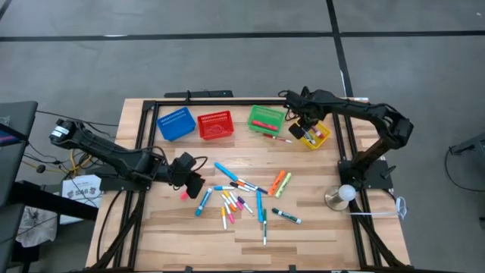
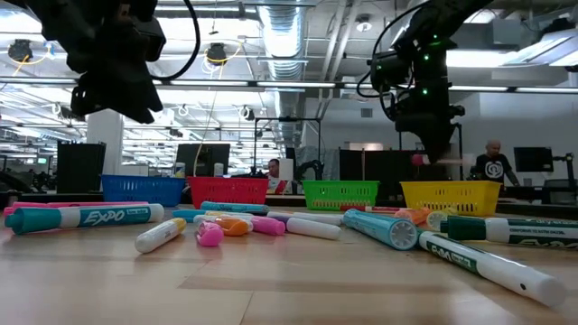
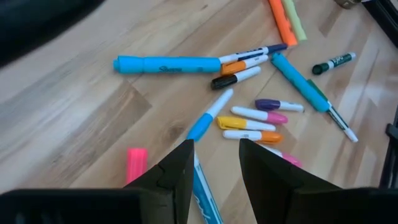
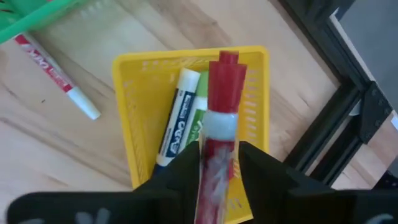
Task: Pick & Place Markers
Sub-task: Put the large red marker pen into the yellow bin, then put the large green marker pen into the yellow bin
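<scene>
Wooden planks, pale and grained, make up the table [image 1: 311, 235], which is framed by black rails. From above, four small mesh baskets stand in a row along its far edge: blue basket [image 1: 176, 123], red basket [image 1: 215, 125], green basket [image 1: 266, 119] and yellow basket [image 1: 316, 136]. The markers [image 1: 242, 199], short thin sticks in blue, pink, orange, green and yellow, lie scattered over the middle of the table. The left gripper [image 1: 191, 184] hangs well above the tabletop near the table's left edge, just beside a pink piece and the scatter; the right gripper [image 1: 305, 129] hangs over the yellow basket near the far right corner. At table height, the markers lie in a band in front of the basket row, a teal one at the left and a green-capped white one at the right, with the right gripper above the yellow basket [image 2: 450, 194]. From the left wrist, the left gripper's dark fingers [image 3: 180, 171] stand parted over a blue-and-white marker [image 3: 204, 158], empty and touching nothing that can be seen. From the right wrist, a red marker [image 4: 219, 130] with a pale band stands between the right gripper's fingers [image 4: 264, 171], over the yellow basket [image 4: 134, 87]; whether they still grip it cannot be told. A white marker and a green one lie inside that basket.
</scene>
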